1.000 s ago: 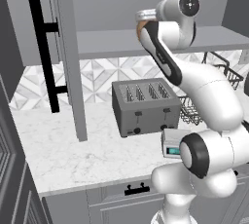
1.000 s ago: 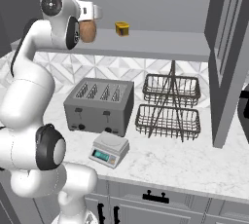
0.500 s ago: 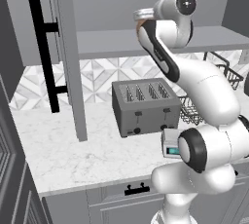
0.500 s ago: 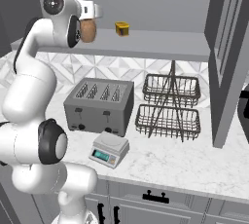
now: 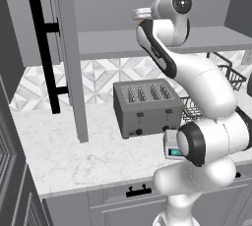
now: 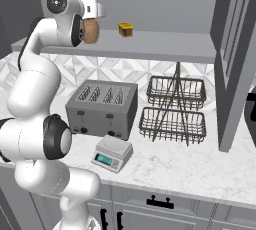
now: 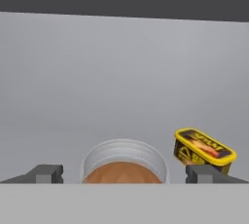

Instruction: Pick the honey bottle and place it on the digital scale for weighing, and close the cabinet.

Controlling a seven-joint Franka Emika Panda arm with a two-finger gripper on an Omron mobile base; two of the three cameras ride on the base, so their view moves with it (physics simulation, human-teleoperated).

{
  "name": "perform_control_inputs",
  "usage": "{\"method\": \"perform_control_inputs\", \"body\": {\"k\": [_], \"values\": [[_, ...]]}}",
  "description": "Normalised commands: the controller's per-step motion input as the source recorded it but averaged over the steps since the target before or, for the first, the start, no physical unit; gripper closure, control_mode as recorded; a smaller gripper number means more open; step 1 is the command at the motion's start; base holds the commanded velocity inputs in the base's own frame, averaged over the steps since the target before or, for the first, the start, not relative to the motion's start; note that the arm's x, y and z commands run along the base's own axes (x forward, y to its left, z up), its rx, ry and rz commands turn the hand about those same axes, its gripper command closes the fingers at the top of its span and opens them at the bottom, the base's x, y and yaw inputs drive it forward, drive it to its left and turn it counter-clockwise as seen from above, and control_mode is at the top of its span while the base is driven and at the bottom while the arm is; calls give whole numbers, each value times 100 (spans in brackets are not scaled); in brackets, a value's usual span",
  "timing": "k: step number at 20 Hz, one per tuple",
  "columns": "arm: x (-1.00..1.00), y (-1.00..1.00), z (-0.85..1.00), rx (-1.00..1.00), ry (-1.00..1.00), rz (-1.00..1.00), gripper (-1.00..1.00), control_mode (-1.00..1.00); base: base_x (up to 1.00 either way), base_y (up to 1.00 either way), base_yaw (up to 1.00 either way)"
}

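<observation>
My left base camera sits behind the arm on its left, looking forward and down across the surface [image 5: 74, 156] at the toaster [image 5: 146, 107] and the shelf [image 5: 113, 43] above it. My right base camera looks from the other side at the same toaster [image 6: 102, 108], shelf [image 6: 150, 49] and scale [image 6: 112, 153]. My hand camera sits close, facing the back wall of the cabinet [image 7: 121, 72] along the shelf.

Flat, even rendered light, soft shadows, sharp focus, perhaps slightly dim.
</observation>
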Motion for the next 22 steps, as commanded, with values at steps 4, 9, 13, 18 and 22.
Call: {"method": "perform_control_inputs", "body": {"k": [4,9,13,18,22], "values": [[13,0,-16,0,0,0,-100,-100,0,0,0],[4,0,-25,0,0,0,-100,-100,0,0,0],[11,0,-13,0,0,0,-100,-100,0,0,0],[19,0,0,0,0,0,-100,-100,0,0,0],[8,0,0,0,0,0,-100,-100,0,0,0]]}}
